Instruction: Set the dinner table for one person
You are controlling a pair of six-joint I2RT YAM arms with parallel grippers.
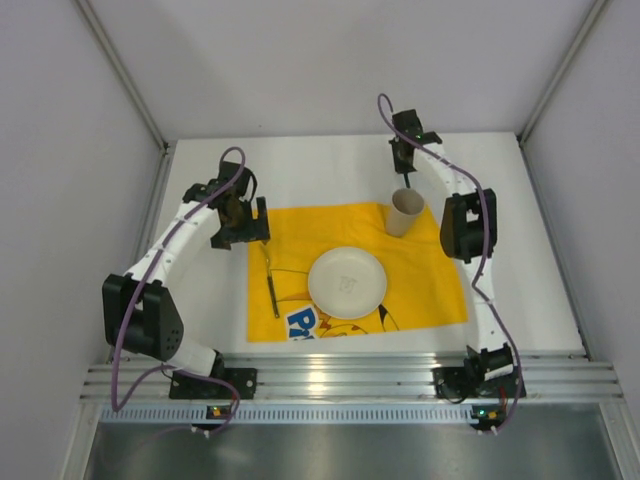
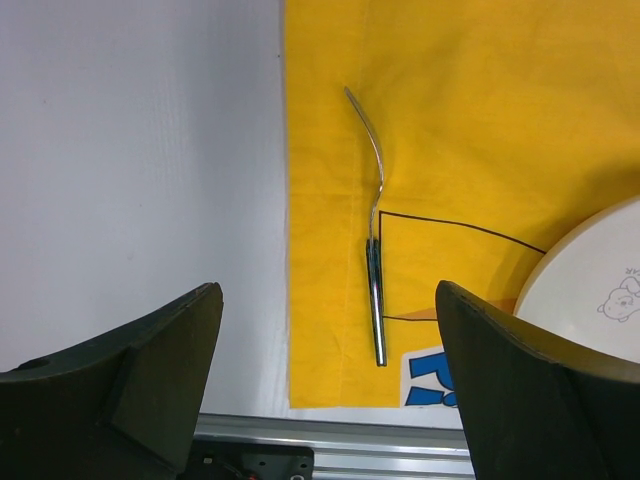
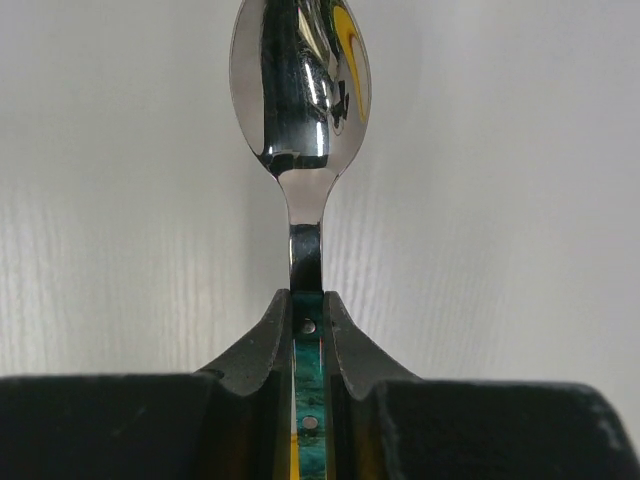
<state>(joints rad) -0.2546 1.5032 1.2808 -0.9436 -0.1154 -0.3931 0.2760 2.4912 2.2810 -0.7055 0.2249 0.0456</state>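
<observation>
My right gripper is shut on the green handle of a shiny spoon, whose bowl points away over the white dinner table. In the top view this gripper is at the back, just behind a tan paper cup. A white plate lies in the middle of a yellow printed cloth. A slim metal utensil with a dark handle lies near the cloth's left edge. My left gripper hangs open above it, holding nothing.
The ribbed aluminium rail runs along the near edge, with both arm bases on it. Grey walls close in the table on the left, right and back. The plate's rim shows at the right of the left wrist view.
</observation>
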